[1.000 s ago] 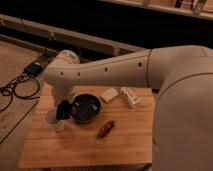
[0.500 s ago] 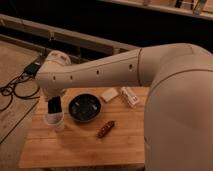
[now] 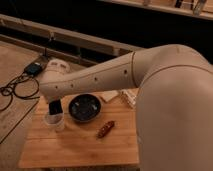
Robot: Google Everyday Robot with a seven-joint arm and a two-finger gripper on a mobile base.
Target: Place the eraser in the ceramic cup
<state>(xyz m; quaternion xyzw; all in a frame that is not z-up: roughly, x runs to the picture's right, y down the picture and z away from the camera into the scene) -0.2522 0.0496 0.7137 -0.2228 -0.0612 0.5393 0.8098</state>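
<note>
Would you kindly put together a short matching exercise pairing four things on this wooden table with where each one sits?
Things:
1. ceramic cup
2. dark bowl
3. reddish-brown object
4. gripper

Places:
A. middle of the table, right of the cup
B. directly above the cup, with the eraser
C. near the table's left edge
D. in front of the bowl, toward its right

Pairs: 1-C, 2-A, 3-D, 4-B

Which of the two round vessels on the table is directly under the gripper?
The ceramic cup, small and white at the table's left edge; the gripper hangs over it with the eraser. The dark bowl is wider.
</note>
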